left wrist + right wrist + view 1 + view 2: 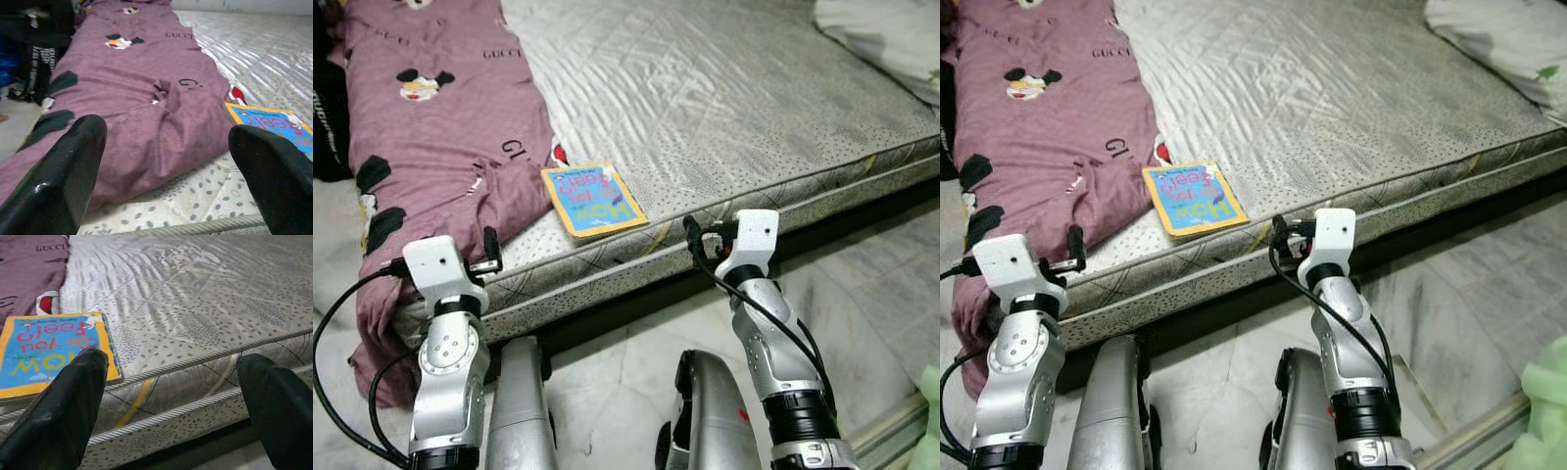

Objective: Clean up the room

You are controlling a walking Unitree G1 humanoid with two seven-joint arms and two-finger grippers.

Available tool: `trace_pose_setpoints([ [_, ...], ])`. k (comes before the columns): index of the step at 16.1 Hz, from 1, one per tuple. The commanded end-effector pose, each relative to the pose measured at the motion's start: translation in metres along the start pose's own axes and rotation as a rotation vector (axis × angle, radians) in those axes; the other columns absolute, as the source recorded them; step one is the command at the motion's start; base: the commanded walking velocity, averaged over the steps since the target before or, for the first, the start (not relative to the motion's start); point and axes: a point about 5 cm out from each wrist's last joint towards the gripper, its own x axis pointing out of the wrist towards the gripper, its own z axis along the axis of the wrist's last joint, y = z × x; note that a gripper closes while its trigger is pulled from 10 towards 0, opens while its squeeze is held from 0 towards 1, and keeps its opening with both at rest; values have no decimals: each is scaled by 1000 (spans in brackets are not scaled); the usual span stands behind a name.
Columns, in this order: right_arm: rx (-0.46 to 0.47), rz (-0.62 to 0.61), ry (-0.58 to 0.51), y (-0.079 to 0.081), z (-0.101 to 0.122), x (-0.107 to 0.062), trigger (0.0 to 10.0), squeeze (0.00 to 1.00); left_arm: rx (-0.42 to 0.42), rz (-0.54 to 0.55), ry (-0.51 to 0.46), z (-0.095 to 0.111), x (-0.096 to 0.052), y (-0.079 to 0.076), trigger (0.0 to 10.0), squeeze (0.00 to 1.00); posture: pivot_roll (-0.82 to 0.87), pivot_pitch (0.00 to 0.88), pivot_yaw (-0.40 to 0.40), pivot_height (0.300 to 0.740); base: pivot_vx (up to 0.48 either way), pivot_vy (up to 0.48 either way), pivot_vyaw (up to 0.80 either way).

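Note:
A thin children's book [594,200] with a blue cover and yellow border lies flat near the front edge of the grey mattress [734,108]. Its left corner touches a purple cartoon-print blanket [440,127] that drapes over the mattress's left side and down to the floor. My left gripper [166,147] is open and empty, held just before the mattress edge with the blanket in front of it. My right gripper [171,377] is also open and empty. It hovers at the mattress edge, just right of the book [54,352].
A white pillow [891,34] lies at the mattress's far right corner. A black bag [325,117] sits left of the blanket. Marble floor [881,294] runs along the front of the bed, with a pale green thing [930,411] at the lower right.

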Motion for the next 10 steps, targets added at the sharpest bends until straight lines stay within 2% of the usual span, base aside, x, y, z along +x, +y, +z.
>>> trace_pose_setpoints([
  [1,-1,-7,-9,-3,2,-1,10000,0,0,-6,-7,1,-1,0,10000,0,-29,121,-49,556,382,0,0],
  [8,-6,-1,-11,-3,2,0,10000,0,-4,-11,-2,0,1,-1,10000,0,-29,113,-51,556,370,0,0],
  [10,-6,-1,-10,-3,2,1,10000,0,-18,-6,-1,0,2,-2,10000,0,-31,122,-51,556,146,0,0],
])
